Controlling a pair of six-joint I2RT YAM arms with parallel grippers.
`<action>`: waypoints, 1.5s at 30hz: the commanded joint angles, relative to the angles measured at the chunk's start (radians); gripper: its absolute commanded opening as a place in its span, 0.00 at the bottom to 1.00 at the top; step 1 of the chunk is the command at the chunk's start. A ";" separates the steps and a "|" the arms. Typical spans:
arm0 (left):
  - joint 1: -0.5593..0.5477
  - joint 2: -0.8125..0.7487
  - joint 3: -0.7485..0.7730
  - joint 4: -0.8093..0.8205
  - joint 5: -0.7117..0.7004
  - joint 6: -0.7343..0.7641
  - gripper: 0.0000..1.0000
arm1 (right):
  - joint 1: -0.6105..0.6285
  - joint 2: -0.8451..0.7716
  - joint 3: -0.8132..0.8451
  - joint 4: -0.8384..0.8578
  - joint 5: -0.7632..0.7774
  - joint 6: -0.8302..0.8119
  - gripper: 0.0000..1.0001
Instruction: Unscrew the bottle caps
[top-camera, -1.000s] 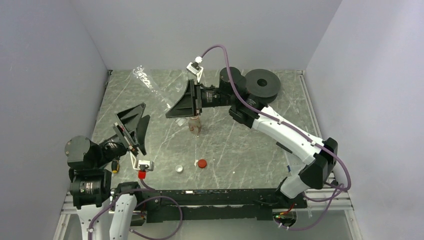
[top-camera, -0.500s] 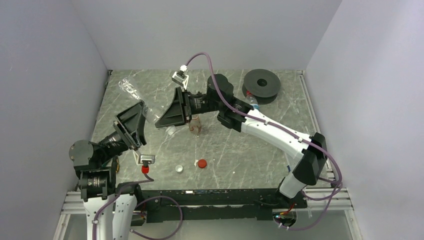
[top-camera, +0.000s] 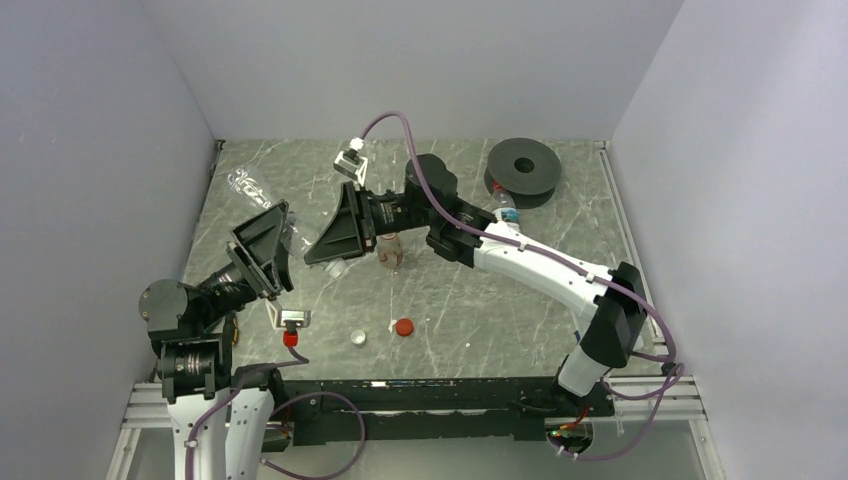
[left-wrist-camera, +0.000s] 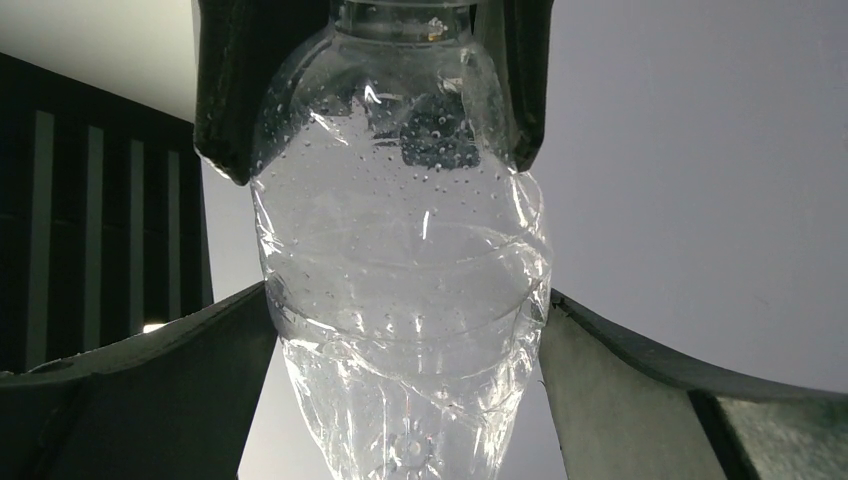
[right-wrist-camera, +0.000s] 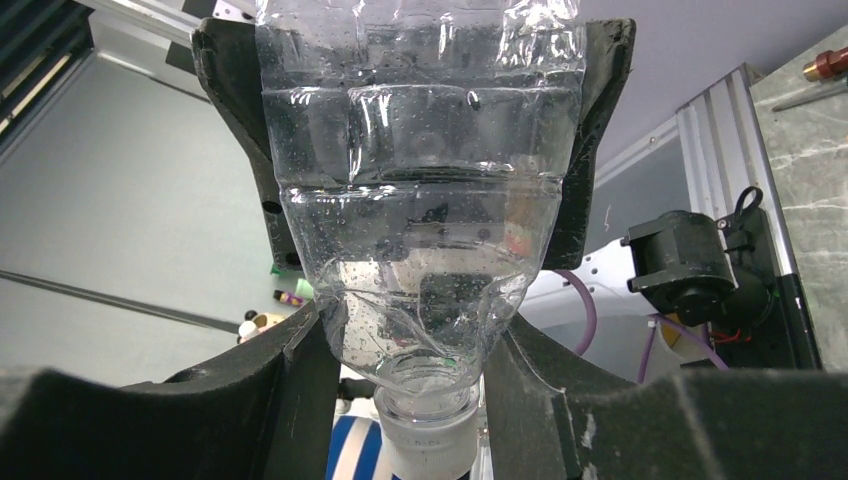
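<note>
A plain clear bottle (top-camera: 248, 185) hangs tilted above the table's left side. My right gripper (top-camera: 330, 240) is shut on its crumpled shoulder (right-wrist-camera: 420, 320), just above the white cap (right-wrist-camera: 430, 455), which is still on the neck. My left gripper (top-camera: 270, 240) is open and its fingers stand on either side of the bottle's body (left-wrist-camera: 400, 250), close against it. A bottle with a reddish label (top-camera: 390, 250) stands at mid-table without a cap. On the table in front lie a loose red cap (top-camera: 403, 327) and a loose white cap (top-camera: 359, 338).
A big black spool disc (top-camera: 523, 170) sits at the back right. Next to it lies another small bottle (top-camera: 505, 205), partly hidden by my right arm. A yellow-handled tool (top-camera: 230, 330) lies by my left arm's base. Grey walls close in the table.
My right arm has carried the clear bottle left and towards the front. My left gripper has stayed in about the same place, and its fingers now flank the body.
</note>
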 joint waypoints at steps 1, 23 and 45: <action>0.000 -0.024 0.013 0.006 0.030 0.041 0.98 | 0.010 0.019 0.022 -0.057 -0.006 -0.006 0.19; 0.000 -0.020 0.109 -0.347 -0.040 0.034 0.49 | -0.046 -0.019 0.305 -0.563 0.164 -0.354 0.94; 0.000 0.173 0.347 -0.609 0.000 -1.570 0.50 | 0.297 -0.169 0.406 -0.556 1.102 -0.869 0.99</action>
